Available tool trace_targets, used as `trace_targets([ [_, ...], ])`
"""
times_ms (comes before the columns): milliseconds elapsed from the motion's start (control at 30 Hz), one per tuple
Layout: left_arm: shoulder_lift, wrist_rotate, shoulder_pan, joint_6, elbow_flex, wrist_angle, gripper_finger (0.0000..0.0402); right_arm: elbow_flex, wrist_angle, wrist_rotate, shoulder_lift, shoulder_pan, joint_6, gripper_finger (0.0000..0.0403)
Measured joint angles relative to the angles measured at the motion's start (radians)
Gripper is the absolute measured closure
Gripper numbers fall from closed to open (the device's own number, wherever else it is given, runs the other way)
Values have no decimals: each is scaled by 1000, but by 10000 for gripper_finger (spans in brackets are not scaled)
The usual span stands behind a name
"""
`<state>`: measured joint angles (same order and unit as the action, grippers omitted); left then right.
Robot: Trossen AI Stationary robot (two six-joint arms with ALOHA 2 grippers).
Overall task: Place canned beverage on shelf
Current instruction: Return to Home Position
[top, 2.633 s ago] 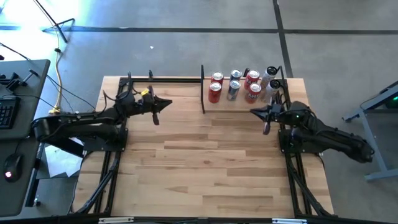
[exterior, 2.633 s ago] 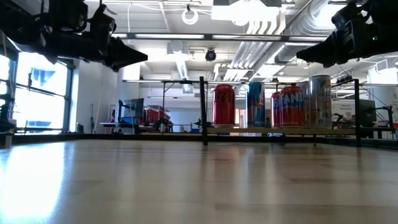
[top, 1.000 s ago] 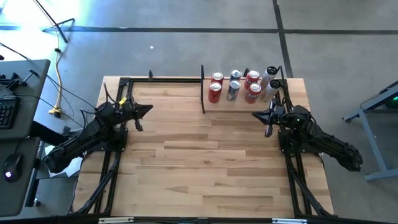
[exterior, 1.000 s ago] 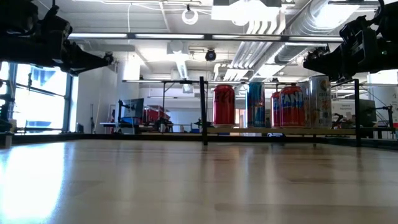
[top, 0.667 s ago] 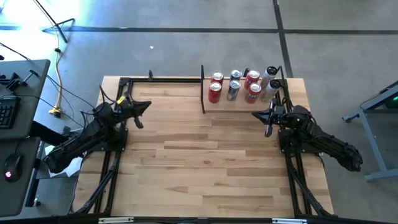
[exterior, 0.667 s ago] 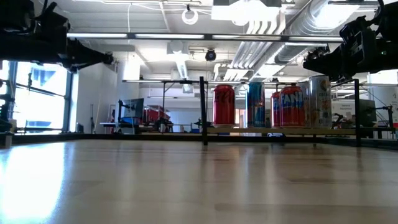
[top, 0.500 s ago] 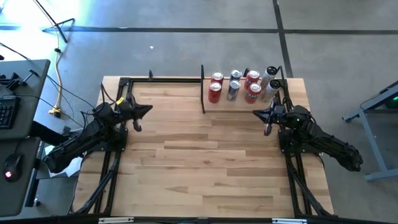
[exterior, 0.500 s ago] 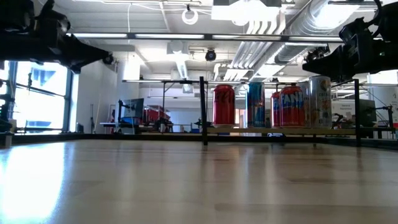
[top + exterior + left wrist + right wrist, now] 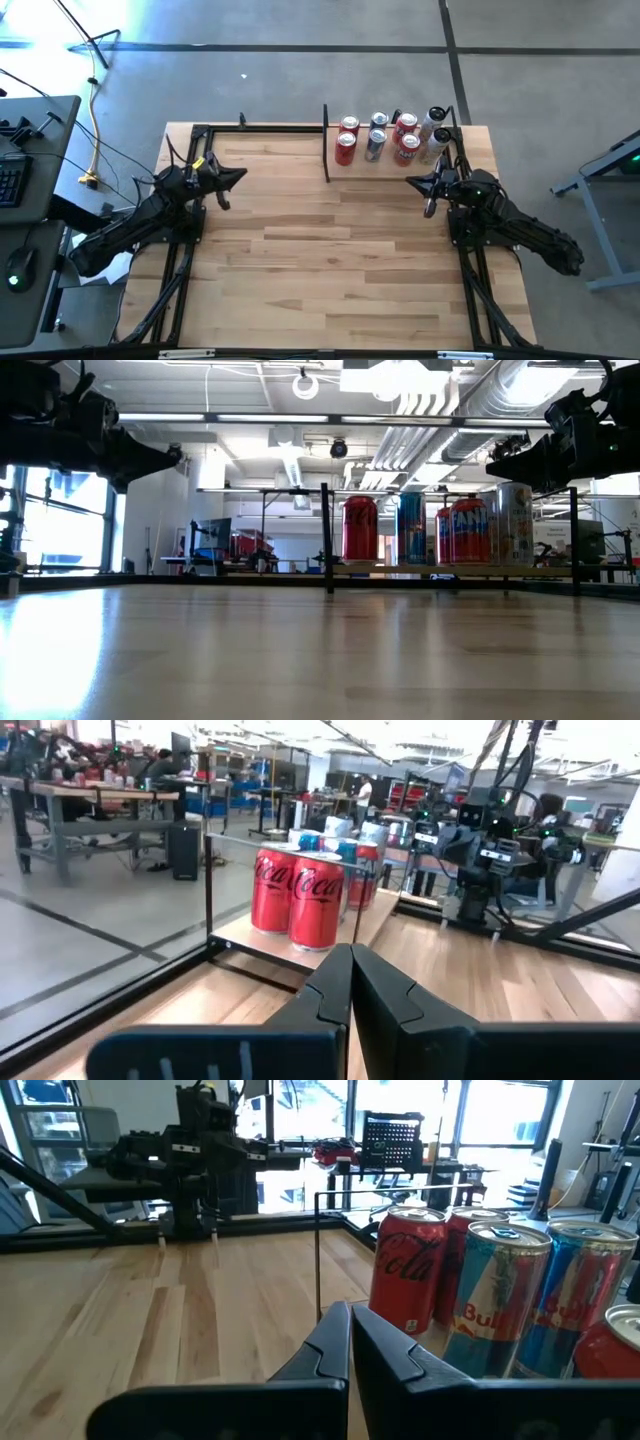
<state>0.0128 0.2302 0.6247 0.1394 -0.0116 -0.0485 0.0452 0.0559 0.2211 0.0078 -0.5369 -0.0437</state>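
This is a robotics lab in an open industrial hall. Bare ducts (image 9: 440,405) and strip lights (image 9: 250,418) run under a white ceiling, and the floor (image 9: 300,70) is grey concrete. A wooden table (image 9: 330,250) on a black frame carries a left arm (image 9: 130,225) and a right arm (image 9: 520,225). Beside it stands a desk (image 9: 45,130) with keyboard (image 9: 10,182) and mouse (image 9: 20,262) (cables trail off it). Workbenches (image 9: 90,800) and tall windows (image 9: 480,1110) fill the room beyond.

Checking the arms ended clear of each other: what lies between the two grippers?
Bare tabletop and the front edge of the can shelf lie between the left gripper and the right gripper, as the high view shows.
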Motion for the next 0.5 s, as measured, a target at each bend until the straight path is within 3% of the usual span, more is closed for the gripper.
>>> trace_targets([
  [500, 8, -8, 0, -1, 0, -1, 402, 0, 0, 0, 0, 0, 0, 403],
])
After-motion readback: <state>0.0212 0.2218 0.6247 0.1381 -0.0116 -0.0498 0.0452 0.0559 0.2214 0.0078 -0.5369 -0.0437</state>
